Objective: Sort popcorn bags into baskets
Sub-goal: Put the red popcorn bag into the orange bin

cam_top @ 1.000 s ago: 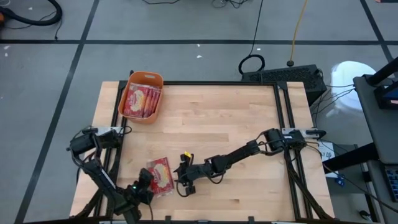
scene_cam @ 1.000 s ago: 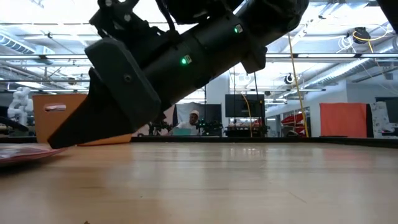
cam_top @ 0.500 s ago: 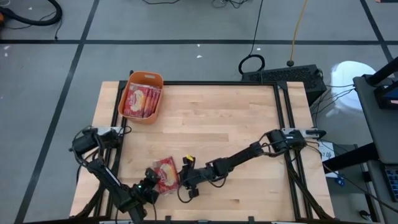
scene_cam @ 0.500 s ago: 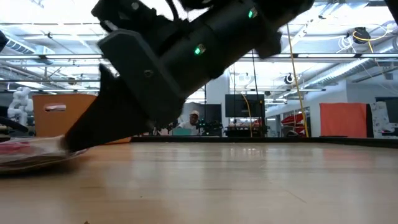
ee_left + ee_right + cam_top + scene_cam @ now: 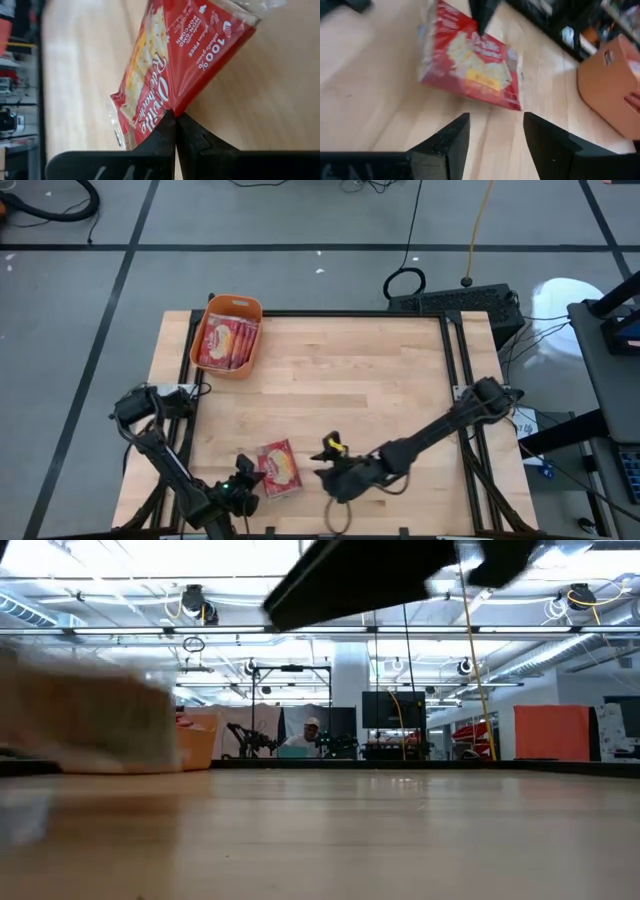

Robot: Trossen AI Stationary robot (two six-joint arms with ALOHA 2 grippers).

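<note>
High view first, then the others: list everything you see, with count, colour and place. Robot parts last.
Loose popcorn bag: one, red with a cream-yellow picture, near the front edge of the table, left of centre, pinched at its edge.
Popcorn bags in the basket: several, exact count unclear, red and cream.
Basket: one, orange, at the table's back left corner.
Table: one, light wood with a black frame.
Person: one, far off in the room behind the table.
Left gripper: shut on the loose popcorn bag's edge.
Right gripper: open, empty, just right of that bag.
</note>
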